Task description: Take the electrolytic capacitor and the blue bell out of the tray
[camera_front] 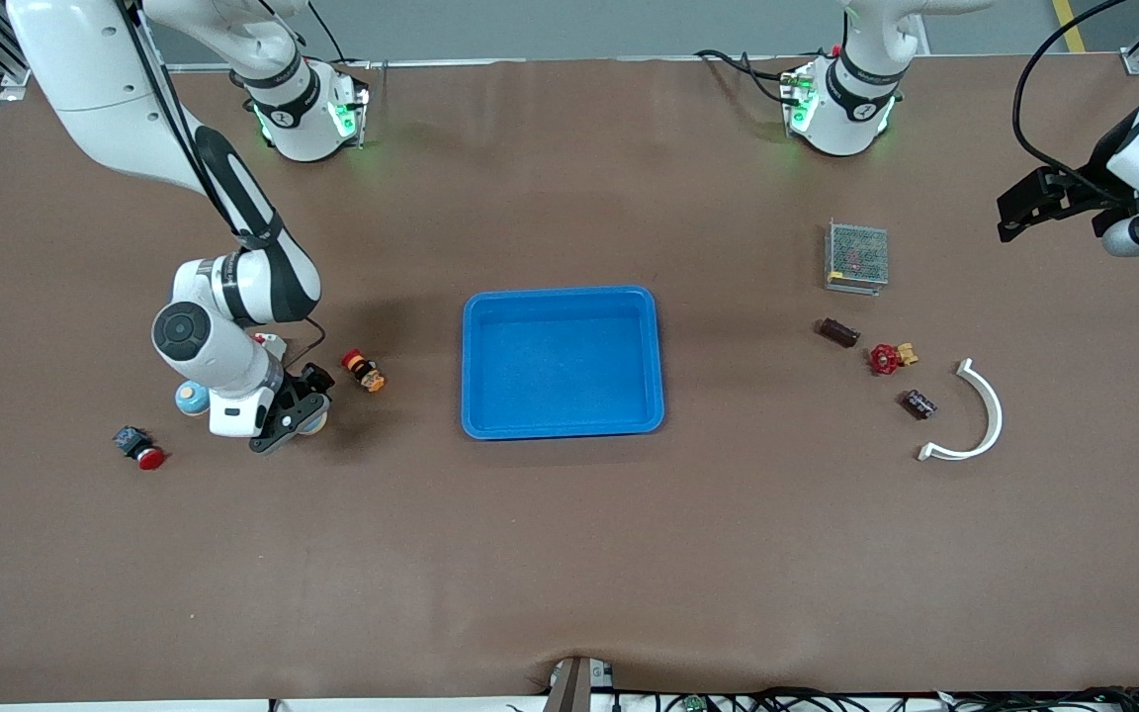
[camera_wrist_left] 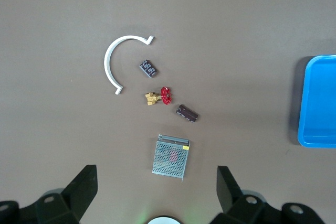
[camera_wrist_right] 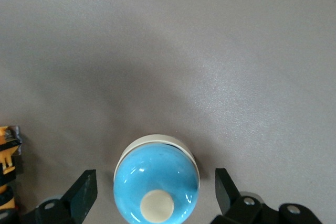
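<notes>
Looks like a robotics lab or test bench. Two white Franka arms bolted along one edge of a wide brown-covered table, bases lit green. Aluminium framing at the corners, black cables trailing off the edges. Scattered industrial parts: a mesh-cased power supply, a red-handled valve, push buttons, a blue plastic tray.
</notes>
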